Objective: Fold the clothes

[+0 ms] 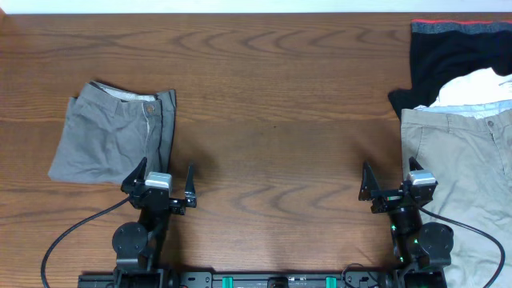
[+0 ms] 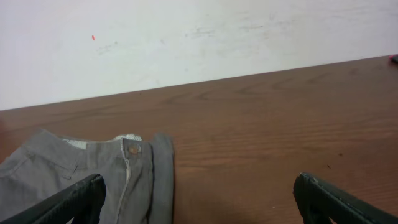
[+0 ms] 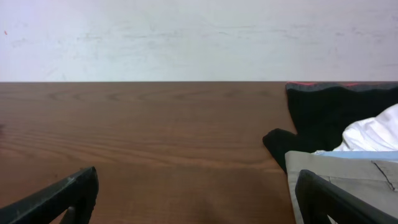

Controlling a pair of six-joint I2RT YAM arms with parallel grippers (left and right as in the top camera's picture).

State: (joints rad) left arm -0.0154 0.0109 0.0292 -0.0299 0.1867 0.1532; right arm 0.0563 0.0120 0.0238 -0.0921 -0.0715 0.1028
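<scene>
One pair of shorts (image 1: 112, 138) lies just ahead-left of the left hand (image 1: 166, 174).

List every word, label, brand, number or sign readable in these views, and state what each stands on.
None: no readable text in any view.
On the medium-grey cotton shorts, the button is too small to show any marking.
On the pale beige-khaki trousers, the black garment with a red edge and the white cloth, no label or print shows.
On the brown wooden table and the white wall, only grain and scuffs.
</scene>
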